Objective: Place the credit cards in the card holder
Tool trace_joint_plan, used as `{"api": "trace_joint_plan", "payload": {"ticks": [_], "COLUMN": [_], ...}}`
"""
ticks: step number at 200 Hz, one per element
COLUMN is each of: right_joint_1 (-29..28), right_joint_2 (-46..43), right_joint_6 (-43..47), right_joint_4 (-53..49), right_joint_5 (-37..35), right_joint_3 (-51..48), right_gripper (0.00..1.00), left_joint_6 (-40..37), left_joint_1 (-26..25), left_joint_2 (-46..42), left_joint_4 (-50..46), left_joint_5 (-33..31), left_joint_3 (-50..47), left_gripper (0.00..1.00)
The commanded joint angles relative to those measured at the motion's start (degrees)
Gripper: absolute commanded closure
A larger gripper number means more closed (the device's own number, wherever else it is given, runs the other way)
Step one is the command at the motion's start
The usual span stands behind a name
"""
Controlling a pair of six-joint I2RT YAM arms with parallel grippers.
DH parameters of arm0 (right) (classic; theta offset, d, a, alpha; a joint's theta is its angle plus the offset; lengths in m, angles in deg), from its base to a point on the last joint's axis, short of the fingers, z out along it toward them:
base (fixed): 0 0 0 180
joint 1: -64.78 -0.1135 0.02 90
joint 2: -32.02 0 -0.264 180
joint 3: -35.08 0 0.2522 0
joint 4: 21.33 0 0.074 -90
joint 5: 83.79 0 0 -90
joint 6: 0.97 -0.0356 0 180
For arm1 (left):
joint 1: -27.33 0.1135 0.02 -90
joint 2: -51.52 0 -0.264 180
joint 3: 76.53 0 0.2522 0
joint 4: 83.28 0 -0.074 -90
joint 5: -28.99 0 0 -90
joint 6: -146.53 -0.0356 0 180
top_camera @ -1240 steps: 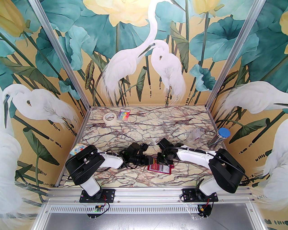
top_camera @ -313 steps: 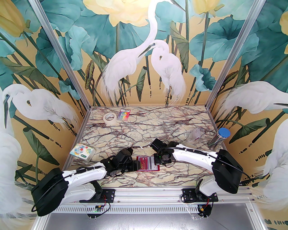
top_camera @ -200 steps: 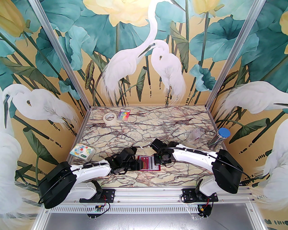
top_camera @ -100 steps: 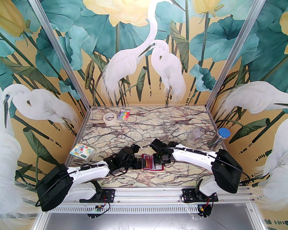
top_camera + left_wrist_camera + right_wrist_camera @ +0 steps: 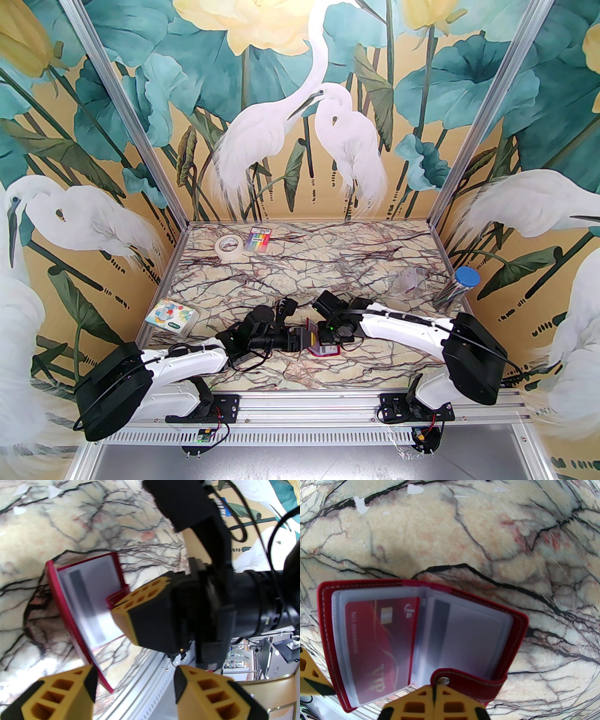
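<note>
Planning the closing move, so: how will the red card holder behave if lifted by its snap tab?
Probably floppy: the card holder hinges open like a book, so one half would likely swing. Its clear sleeves look glossy; the red card might slide out if tipped. It looks thin and likely light.

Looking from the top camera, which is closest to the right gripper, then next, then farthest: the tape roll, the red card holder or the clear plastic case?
1. card holder: right at the right gripper, near the middle.
2. clear plastic case: farther back, on the right.
3. tape roll: far back, on the left.
</note>
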State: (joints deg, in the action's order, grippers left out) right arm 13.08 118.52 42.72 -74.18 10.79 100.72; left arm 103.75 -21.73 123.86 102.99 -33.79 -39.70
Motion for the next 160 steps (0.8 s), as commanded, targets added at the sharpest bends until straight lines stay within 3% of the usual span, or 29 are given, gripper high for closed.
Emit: {"api": "trace_joint_plan", "payload": {"ticks": [1, 160], "right_joint_1": [-0.36, -0.42], "right_joint_2": [-2.15, -12.28], "right_joint_6": [-0.94, -2.03], "right_joint_4": [1.24, -6.82], "right_joint_5": [0.87, -4.84], "right_joint_3": [-1.26, -6.78], "right_gripper": [1.00, 1.00], "left_joint_6": [1.02, 2.83], "left_joint_1": [-0.77, -4.38], "left_joint_2": [1.87, 18.44], "left_joint_4": [3.88, 12.71], "left_joint_5": [2.04, 3.00], "left_joint_3": [0.72, 6.99], "left_gripper": [0.41, 0.46]}}
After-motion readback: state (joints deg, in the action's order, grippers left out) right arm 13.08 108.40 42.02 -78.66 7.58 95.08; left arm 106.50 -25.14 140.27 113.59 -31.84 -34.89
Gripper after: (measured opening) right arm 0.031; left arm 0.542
